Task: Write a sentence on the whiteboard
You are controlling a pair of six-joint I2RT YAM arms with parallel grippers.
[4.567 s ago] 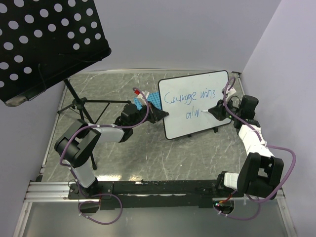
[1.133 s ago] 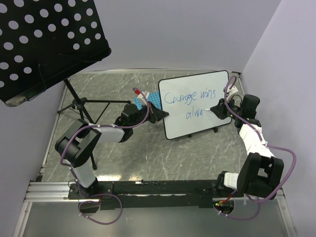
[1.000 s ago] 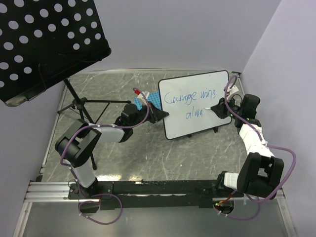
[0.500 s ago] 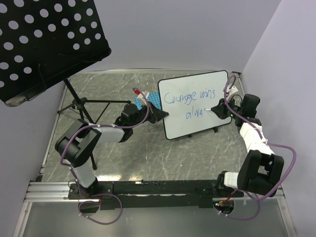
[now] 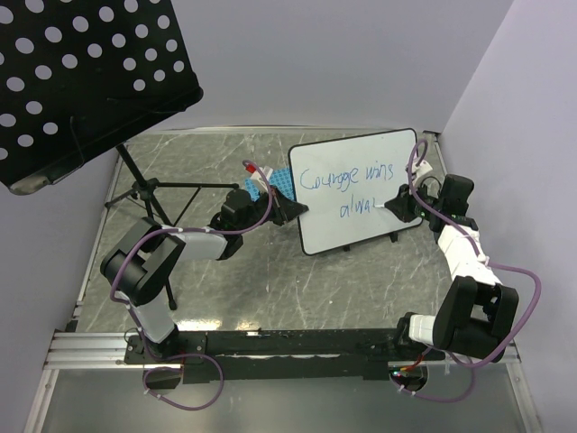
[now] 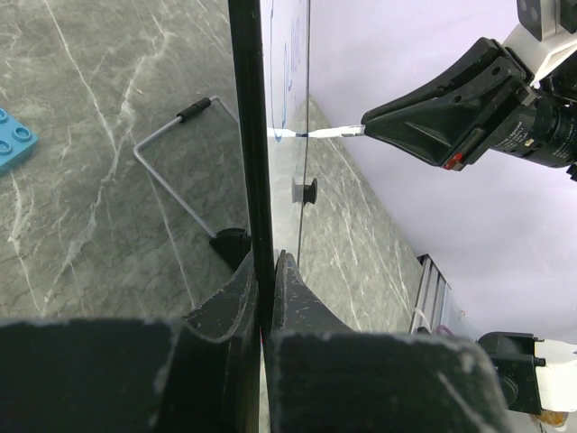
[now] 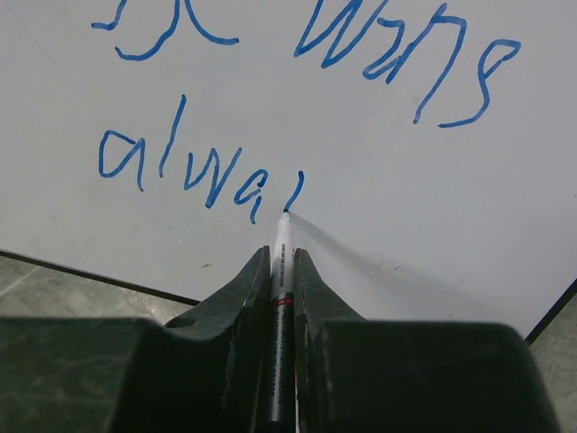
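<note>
Handwriting in blue cursive reads "Courage wins" above "alwa" and one further stroke on your large white rectangular whiteboard, which stands upright a little right of centre on the grey marbled bench. Your right pincer is clamped on a slim white marker, tip touching the board. Your left pincer grips the board's dark left edge.

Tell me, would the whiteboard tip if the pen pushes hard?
Probably not: the left gripper clamps the whiteboard by its edge. Alone it might tip, propped on a thin wire stand. It looks stiff, unlikely to bend.
</note>
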